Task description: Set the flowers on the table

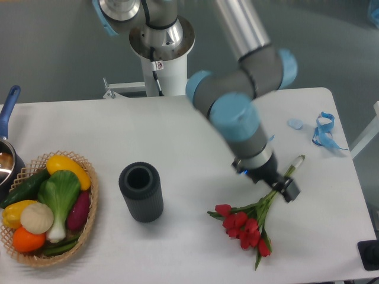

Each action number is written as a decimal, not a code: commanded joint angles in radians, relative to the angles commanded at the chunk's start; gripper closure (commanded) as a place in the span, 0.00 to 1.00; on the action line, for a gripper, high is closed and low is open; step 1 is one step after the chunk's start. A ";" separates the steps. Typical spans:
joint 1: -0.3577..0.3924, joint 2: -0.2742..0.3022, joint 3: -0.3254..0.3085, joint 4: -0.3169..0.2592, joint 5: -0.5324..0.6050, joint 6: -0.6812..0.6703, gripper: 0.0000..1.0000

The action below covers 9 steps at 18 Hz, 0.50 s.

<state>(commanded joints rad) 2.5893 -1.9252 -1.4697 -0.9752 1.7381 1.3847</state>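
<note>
The flowers (246, 228) lie on the worktop (189, 136) near its front right corner, heads toward the front edge. Just behind them, the pincer (283, 188) sits low over the stems; whether it grips them I cannot tell. If it does, lifting would drag the bunch. Further left stands the vase (141, 192).

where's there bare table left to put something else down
The widest bare patch of table lies behind the vase and basket, up to the robot base. A smaller strip lies between the vase and the flowers. The right side is crowded: the gripper on the stems, and a blue ribbon near the far corner.
</note>
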 joint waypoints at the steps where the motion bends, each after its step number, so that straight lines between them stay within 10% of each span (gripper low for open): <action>1: 0.017 0.012 0.011 -0.041 -0.020 0.046 0.00; 9: 0.316 0.160 0.055 -0.371 -0.270 0.534 0.00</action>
<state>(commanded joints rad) 2.9050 -1.7657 -1.4144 -1.3466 1.4681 1.9182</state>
